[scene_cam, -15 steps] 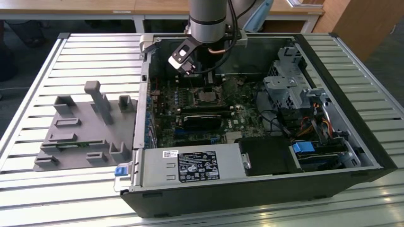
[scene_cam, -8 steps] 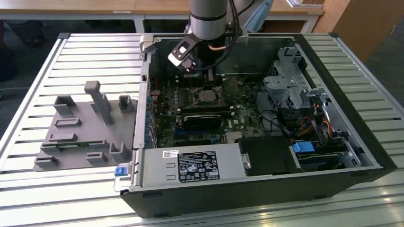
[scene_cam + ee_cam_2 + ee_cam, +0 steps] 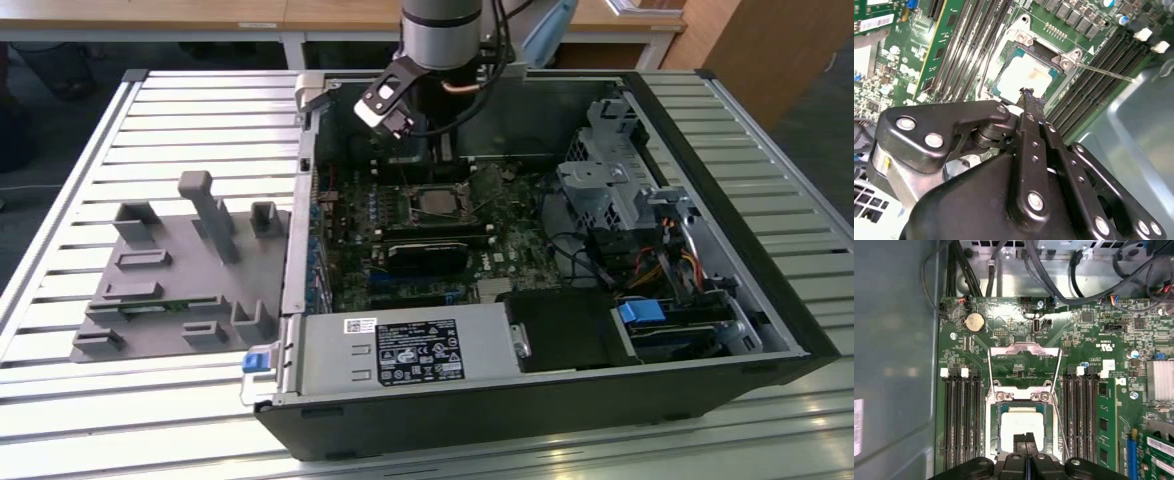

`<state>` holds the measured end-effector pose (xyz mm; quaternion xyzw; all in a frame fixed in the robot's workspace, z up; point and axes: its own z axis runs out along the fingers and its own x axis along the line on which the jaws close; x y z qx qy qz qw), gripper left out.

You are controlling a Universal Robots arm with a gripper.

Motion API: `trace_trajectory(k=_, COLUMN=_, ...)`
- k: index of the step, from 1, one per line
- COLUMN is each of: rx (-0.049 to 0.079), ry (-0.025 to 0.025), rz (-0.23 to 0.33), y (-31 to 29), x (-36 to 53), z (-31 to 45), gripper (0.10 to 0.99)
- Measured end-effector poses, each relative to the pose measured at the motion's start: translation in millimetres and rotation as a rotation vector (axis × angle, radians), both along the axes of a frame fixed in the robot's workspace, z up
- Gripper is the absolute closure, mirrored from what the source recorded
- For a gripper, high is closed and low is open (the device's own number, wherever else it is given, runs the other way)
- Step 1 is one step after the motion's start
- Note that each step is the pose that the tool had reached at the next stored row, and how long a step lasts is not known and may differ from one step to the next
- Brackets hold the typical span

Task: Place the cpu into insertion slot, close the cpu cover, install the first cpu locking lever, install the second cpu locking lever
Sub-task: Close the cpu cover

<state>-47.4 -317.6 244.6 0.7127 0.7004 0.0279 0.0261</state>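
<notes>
The cpu [image 3: 1021, 424] lies flat in the insertion slot [image 3: 1019, 396], its pale face up, on the green board; both wrist views show it [image 3: 1026, 75]. The cpu cover [image 3: 1025, 347] is swung open and lies back on the board beyond the slot. My gripper [image 3: 1025, 438] hovers just over the near edge of the cpu, fingers shut together with nothing between them [image 3: 1027, 93]. A thin locking lever [image 3: 1060, 425] stands loose beside the slot [image 3: 1104, 73]. In the exterior view the arm [image 3: 441, 40] reaches into the open computer case above the slot [image 3: 434, 203].
Black memory slots [image 3: 961, 420] flank the socket, with a green memory stick [image 3: 1106, 425] on one side. Cables [image 3: 1064, 270] and a coin battery [image 3: 974, 322] lie beyond. The case wall [image 3: 894, 365] is close. A grey fixture [image 3: 174, 270] sits on the slatted table.
</notes>
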Motion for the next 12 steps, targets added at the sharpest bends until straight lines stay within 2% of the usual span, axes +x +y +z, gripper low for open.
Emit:
trace_trajectory(k=3, rx=0.0, ry=0.0, rz=0.0, y=0.0, x=0.0, z=9.7, gripper=0.98)
trace_trajectory(k=5, rx=0.0, ry=0.0001, rz=0.0, y=0.0, x=0.0, z=12.9, gripper=0.98)
trace_trajectory(k=8, rx=0.0, ry=0.0, rz=0.0, y=-1.4, x=0.0, z=13.1, gripper=0.98)
trace_trajectory(k=12, rx=0.0, ry=0.0, rz=0.0, y=-8.5, x=0.0, z=13.1, gripper=0.98)
